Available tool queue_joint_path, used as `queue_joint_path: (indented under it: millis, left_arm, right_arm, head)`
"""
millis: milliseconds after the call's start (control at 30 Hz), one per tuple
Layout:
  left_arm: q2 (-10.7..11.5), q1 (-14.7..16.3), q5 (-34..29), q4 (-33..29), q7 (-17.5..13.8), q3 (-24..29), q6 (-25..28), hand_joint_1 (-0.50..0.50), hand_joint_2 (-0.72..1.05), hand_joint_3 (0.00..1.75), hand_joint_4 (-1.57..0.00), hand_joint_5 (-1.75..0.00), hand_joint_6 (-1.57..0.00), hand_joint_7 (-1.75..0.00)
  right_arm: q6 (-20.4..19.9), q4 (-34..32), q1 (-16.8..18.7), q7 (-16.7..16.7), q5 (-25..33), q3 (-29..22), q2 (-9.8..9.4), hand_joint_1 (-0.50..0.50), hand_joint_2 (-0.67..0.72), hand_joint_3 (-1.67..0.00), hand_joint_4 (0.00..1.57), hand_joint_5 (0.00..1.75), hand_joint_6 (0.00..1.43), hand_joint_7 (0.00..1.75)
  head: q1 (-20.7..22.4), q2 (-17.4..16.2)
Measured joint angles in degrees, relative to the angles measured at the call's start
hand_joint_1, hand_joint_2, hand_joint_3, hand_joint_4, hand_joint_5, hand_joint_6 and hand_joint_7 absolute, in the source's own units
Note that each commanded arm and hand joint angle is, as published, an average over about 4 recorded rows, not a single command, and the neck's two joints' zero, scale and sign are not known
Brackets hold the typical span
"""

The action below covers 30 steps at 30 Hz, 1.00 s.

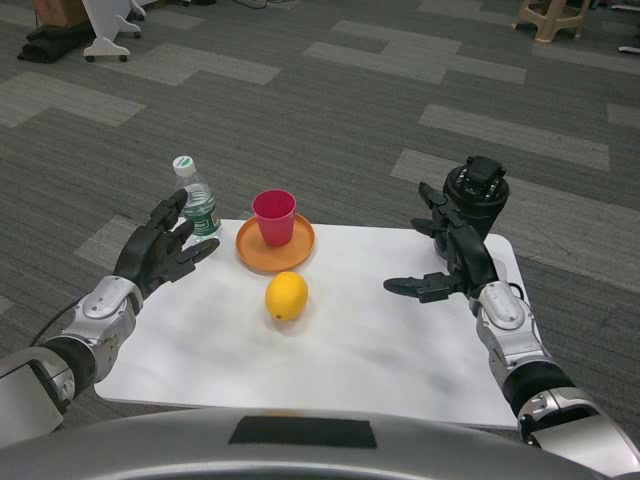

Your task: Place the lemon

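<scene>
We log the lemon (pixel 287 296) lying on the white table (pixel 400 350), left of the table's middle and nearer the far edge than the near one. Its long axis runs roughly from the near edge toward the far edge, tipped slightly to the right at the far end; we cannot make out a stem nub or tip. Nothing touches it.

Just beyond the lemon, at the far edge, sits an orange plate (pixel 248 253). A pink cup (pixel 275 217) stands upright on the plate, mouth up; we cannot see anything inside it. The lemon lies just beside the plate's near rim, apart from it, not on it.

At the far left corner a clear water bottle (pixel 199 206) with a white cap and green label stands upright, left of the plate. Its liquid level is not readable.

We note the left hand (pixel 159 249) raised over the table's left edge, released and empty, fingers spread, close to the bottle in the picture; we cannot tell whether it touches it. It is well apart from the lemon.

The right hand (pixel 452 252) hangs over the right part of the table near the far right corner, also empty, fingers apart, one pointing left toward the table's middle.

Grey patterned carpet (pixel 400 110) surrounds the table.
</scene>
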Motion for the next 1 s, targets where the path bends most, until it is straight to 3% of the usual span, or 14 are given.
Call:
queue_joint_path:
  millis: [267, 600, 733, 1000]
  left_arm:
    - [0.00, 1.21, -0.03, -1.67, -0.05, 1.38, -1.69, 0.50, 1.05, 0.02, 0.00, -0.21, 0.00, 0.00]
    - [0.00, 1.31, -0.04, -1.80, -0.05, 1.83, -2.16, 0.50, 1.05, 0.09, 0.00, -0.21, -0.01, 0.00]
    - [0.00, 1.38, -0.04, -1.81, -0.05, 2.03, -2.60, 0.50, 1.05, 0.00, 0.00, -0.21, 0.00, 0.00]
    - [0.00, 1.49, -0.04, -1.93, -0.05, 2.19, -2.91, 0.50, 1.05, 0.09, 0.00, -0.21, -0.01, 0.00]
  right_arm:
    - [0.00, 0.01, 0.00, 0.00, 0.00, -0.01, -0.10, 0.08, -0.22, -0.48, 0.00, 0.78, 0.00, 0.14]
    - [0.00, 0.43, 0.00, 0.00, 0.00, -0.01, -0.11, 0.08, -0.22, -0.48, 0.00, 0.82, 0.00, 0.12]
    - [0.00, 0.61, 0.00, 0.00, 0.00, -0.01, -0.14, 0.08, -0.22, -0.48, 0.00, 0.85, 0.00, 0.12]
    - [0.00, 0.79, 0.00, 0.00, 0.00, 0.01, -0.16, 0.08, -0.22, -0.48, 0.00, 0.81, 0.00, 0.09]
  head:
    - [-1.22, 0.96]
    - [-0.91, 2.00]
    - [-0.82, 2.11]
    - [-0.85, 2.45]
